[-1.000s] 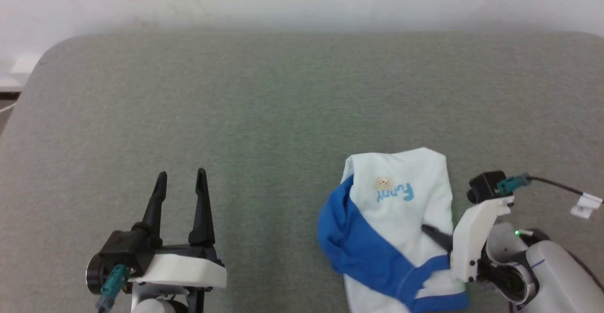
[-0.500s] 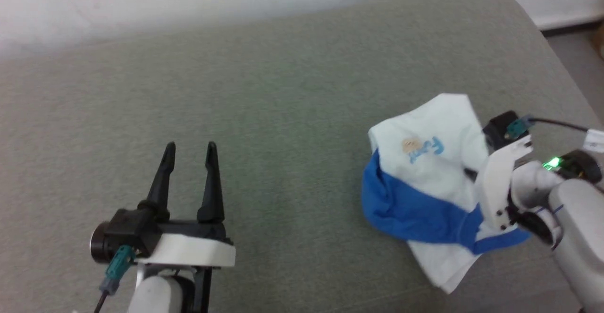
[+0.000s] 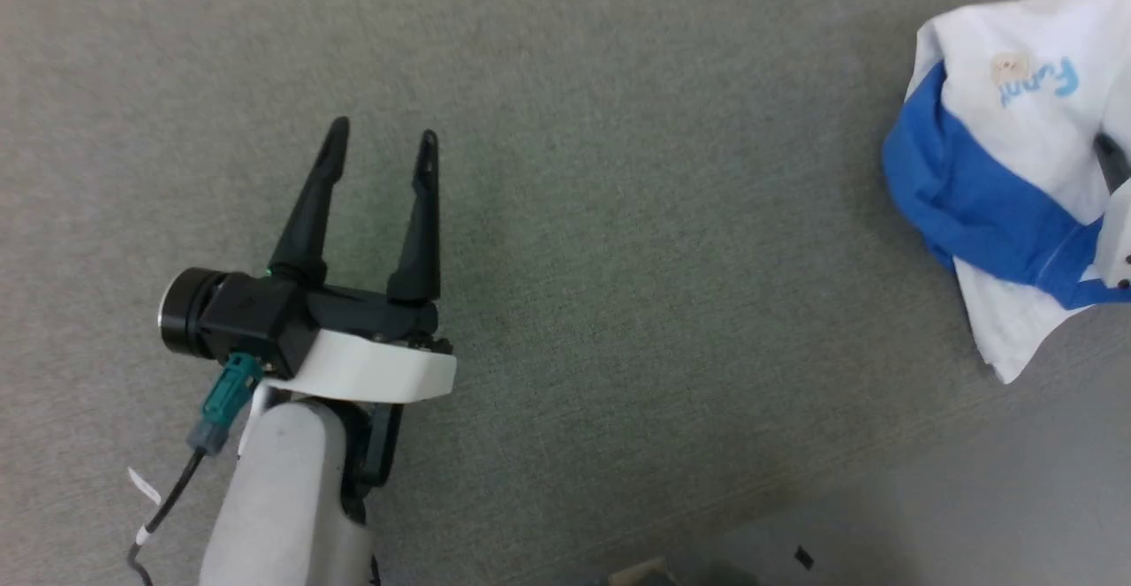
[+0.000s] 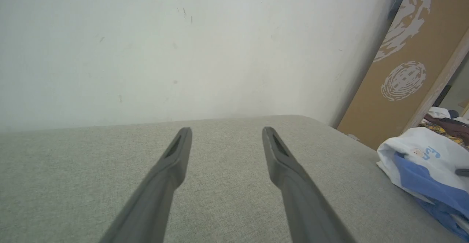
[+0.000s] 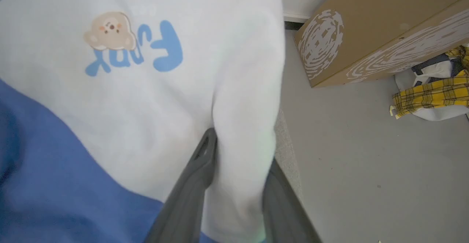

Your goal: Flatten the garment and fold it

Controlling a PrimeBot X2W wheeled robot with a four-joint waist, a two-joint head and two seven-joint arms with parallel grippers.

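Note:
The garment [image 3: 998, 153] is a bunched white shirt with a blue sleeve band, a tan bear emblem and blue lettering. It lies at the cushion's right edge, at the far right of the head view. My right gripper [image 5: 240, 151] has a raised fold of the garment's [image 5: 146, 100] white cloth between its fingers; one dark finger [image 3: 1112, 155] rests on the shirt. My left gripper [image 3: 383, 132] hovers open over bare cushion far to the left, holding nothing. In the left wrist view, the left gripper [image 4: 227, 131] points toward the wall, with the garment [image 4: 421, 162] at right.
The grey-green cushion [image 3: 618, 215] stretches wide between the two grippers. Its edge drops to grey floor [image 3: 972, 515] right beside the shirt. A brown cardboard box [image 5: 366, 34] with white prints and a heap of clothes [image 5: 432, 96] sit on the floor beyond.
The head camera has swung left and down, so the garment and right gripper now sit at the picture's right edge. The left gripper stays open. The right gripper still has the white fold.

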